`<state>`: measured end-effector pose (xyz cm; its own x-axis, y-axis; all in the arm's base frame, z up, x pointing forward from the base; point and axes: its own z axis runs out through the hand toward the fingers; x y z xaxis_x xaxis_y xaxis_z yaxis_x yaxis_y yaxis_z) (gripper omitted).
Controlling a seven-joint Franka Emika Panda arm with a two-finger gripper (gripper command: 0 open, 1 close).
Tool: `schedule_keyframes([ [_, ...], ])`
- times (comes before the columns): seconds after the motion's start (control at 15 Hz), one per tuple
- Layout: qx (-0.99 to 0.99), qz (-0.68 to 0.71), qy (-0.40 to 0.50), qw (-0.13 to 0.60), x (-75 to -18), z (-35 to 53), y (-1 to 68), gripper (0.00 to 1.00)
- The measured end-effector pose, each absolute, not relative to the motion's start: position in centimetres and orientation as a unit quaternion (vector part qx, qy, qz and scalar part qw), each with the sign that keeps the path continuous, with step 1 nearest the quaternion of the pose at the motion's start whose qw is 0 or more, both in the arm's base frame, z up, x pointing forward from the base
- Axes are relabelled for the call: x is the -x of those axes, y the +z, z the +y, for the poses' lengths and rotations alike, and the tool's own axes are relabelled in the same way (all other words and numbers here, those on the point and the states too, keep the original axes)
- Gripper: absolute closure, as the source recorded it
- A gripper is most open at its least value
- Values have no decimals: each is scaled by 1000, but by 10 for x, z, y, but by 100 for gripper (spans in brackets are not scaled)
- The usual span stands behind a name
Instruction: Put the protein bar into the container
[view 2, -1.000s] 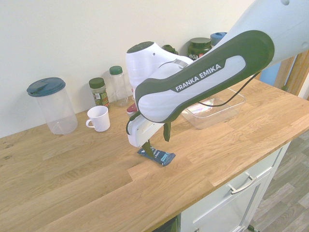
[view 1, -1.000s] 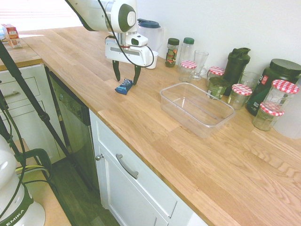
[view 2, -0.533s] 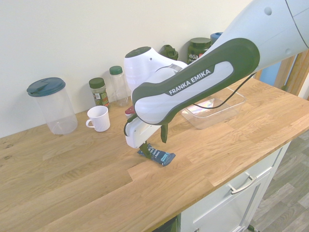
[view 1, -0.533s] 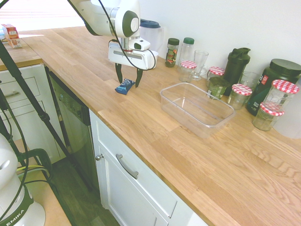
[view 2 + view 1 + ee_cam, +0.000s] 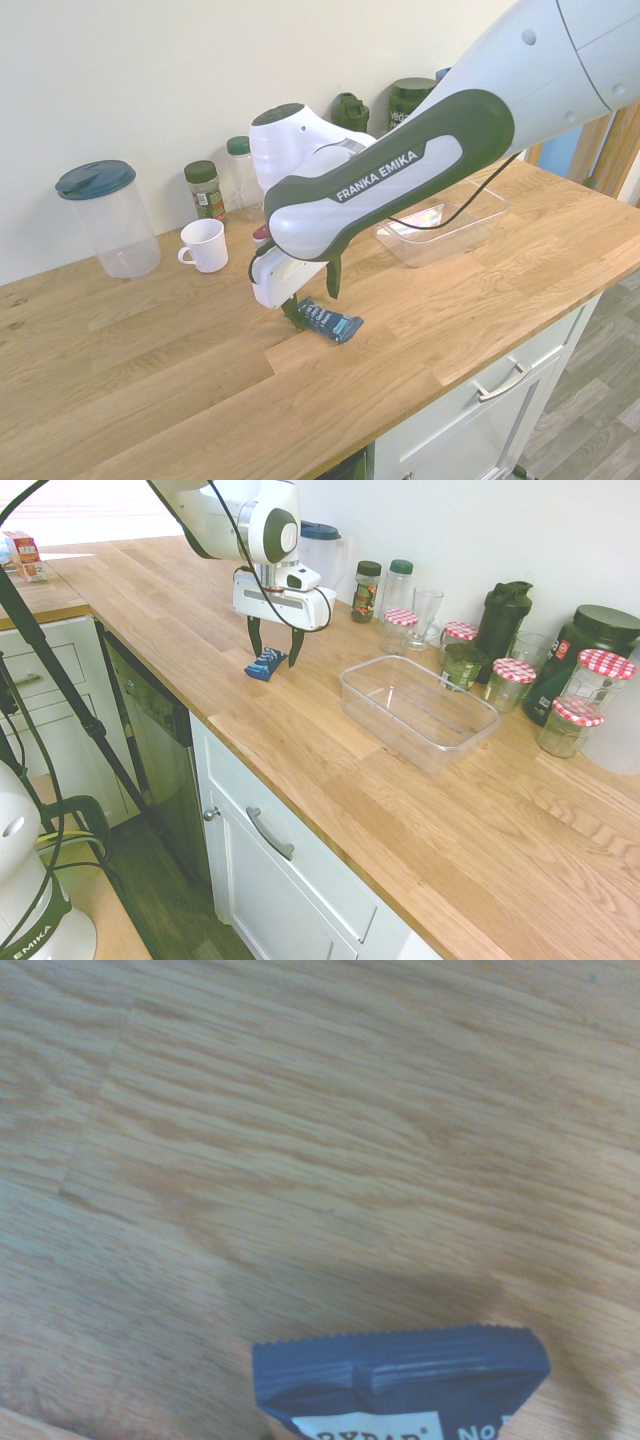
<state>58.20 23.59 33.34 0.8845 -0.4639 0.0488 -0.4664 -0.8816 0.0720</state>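
Observation:
The protein bar [image 5: 265, 664], in a dark blue wrapper, lies flat on the wooden counter near its front edge. My gripper [image 5: 275, 652] is open and low over the bar, one finger on each side of its far end. In the second exterior view the bar [image 5: 331, 322] sticks out from under the gripper [image 5: 311, 303]. The wrist view shows the crimped end of the bar [image 5: 400, 1385] on the wood from close by. The container [image 5: 418, 712], a clear shallow tub with nothing in it, stands on the counter well to the side of the bar; its rim [image 5: 488, 214] shows behind the arm.
Jars with red-checked lids [image 5: 513, 682], a dark shaker [image 5: 502, 618], a large dark tub [image 5: 590, 640] and a glass [image 5: 424, 616] line the wall behind the container. A white mug [image 5: 204, 245], spice jars [image 5: 204, 190] and a lidded clear pitcher [image 5: 106, 218] stand near the bar.
The gripper has come down closer to the counter and shifted a little along the bar, still open. The bar has not moved.

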Motion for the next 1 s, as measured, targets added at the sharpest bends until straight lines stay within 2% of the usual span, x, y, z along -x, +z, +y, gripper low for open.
schedule_keyframes([
  [1.0, -970, -240, 5, 31, -581, 240, 331, 100],
])
